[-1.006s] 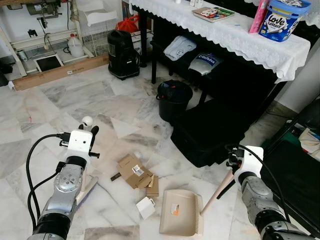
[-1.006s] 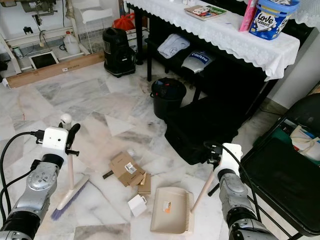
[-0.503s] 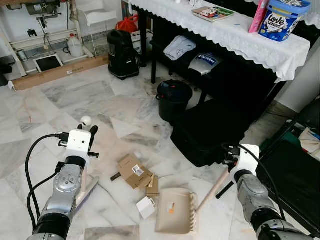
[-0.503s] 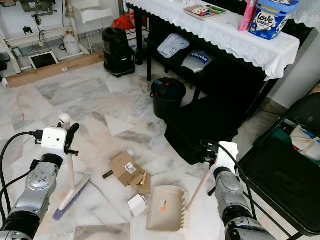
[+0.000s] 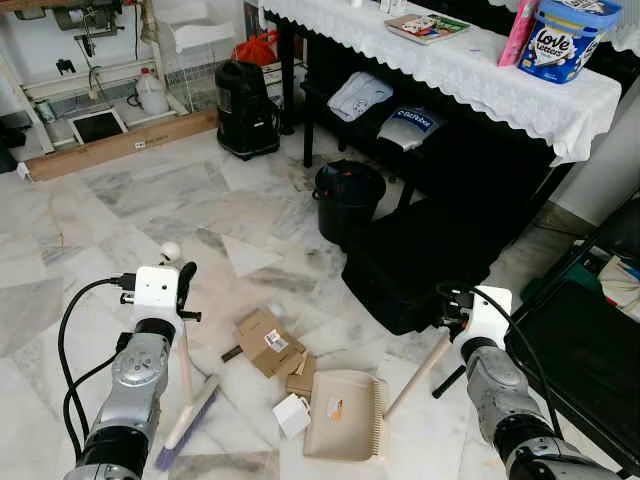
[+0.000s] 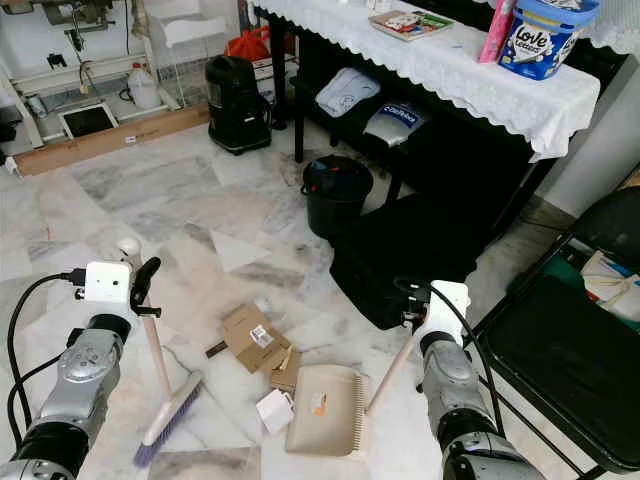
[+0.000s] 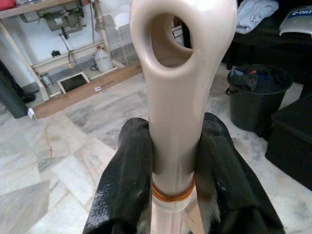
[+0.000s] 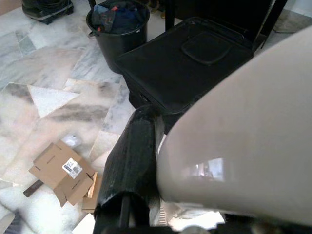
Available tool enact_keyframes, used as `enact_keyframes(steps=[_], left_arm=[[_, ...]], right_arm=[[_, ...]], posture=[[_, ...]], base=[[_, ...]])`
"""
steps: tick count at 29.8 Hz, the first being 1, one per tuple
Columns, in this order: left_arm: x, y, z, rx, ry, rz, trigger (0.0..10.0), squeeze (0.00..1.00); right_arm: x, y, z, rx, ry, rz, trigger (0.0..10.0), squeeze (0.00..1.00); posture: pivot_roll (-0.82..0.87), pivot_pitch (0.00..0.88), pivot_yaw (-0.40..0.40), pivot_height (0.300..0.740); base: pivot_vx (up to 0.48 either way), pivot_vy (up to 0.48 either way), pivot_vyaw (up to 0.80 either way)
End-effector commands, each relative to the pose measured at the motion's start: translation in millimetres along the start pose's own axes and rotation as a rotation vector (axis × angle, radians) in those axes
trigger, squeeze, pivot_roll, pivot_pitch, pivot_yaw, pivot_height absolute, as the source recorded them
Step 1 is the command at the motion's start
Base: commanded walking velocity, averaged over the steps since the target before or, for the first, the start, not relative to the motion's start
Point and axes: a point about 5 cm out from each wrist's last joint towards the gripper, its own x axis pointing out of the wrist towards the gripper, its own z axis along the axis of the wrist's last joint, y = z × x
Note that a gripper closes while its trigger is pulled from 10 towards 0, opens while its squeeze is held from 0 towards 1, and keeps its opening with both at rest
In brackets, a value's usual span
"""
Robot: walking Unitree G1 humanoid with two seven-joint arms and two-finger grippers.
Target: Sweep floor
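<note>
The left hand [image 5: 176,272] clenches the broom [image 5: 186,415], whose bristles rest on the floor left of the cardboard scraps [image 5: 272,347], while the right hand [image 5: 452,305] grasps the dustpan [image 5: 343,415] just right of them.

You see a white and grey veined marble floor [image 5: 120,200], brown cardboard scraps [image 5: 268,343], a beige dustpan [image 5: 343,415] with an orange sticker, and a cream broom [image 5: 186,390] with purple bristles, gripped by black fingers [image 7: 122,175]. The bin [image 5: 348,200] is black, the tablecloth [image 5: 470,70] white lace, the tub [image 5: 558,38] blue
</note>
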Motion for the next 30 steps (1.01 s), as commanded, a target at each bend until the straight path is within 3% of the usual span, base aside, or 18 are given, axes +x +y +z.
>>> enact_keyframes(steps=[1,7,30], left_arm=[[2.7,-4.3,1.0,-0.029,-0.003,0.003,10.0,0.00],[4.2,-11.1,-5.6,-0.099,0.040,0.006,10.0,0.00],[9.5,-14.1,-5.2,-0.140,0.042,0.010,10.0,0.00]], right_arm=[[-1.4,-0.3,-5.9,-0.020,0.028,-0.005,10.0,0.00],[-3.6,0.1,-17.5,-0.050,0.105,-0.018,10.0,0.00],[0.9,0.7,-11.5,-0.040,0.165,-0.009,10.0,0.00]], posture=[[0.09,0.040,-0.048,0.740],[0.06,0.050,-0.040,0.740],[0.04,0.071,-0.057,0.740]], base=[[0.000,0.000,0.00],[0.000,0.000,0.00],[0.000,0.000,0.00]])
